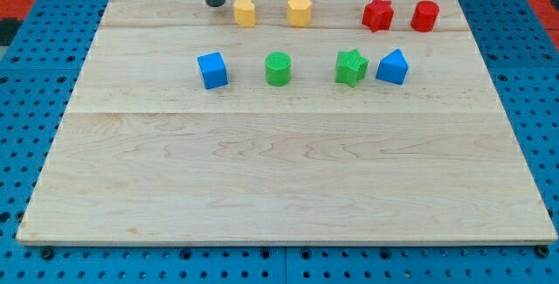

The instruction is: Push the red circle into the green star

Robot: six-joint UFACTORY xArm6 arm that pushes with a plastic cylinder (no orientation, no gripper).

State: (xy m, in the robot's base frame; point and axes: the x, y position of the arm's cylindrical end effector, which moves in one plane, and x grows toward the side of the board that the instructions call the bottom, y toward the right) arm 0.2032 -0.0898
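Note:
The red circle (424, 16) sits near the view's top right of the wooden board, just right of a red star (377, 14). The green star (350, 66) lies below and left of them, in the second row, touching or nearly touching a blue block (392, 66) on its right. My tip (214, 3) rests at the view's top, left of centre, just left of a yellow block (244, 10). It is far to the left of the red circle and touches no block.
A second yellow block (299, 10) lies right of the first. A green cylinder (278, 69) and a blue cube (212, 70) stand in the second row. The wooden board (279, 170) lies on a blue perforated table.

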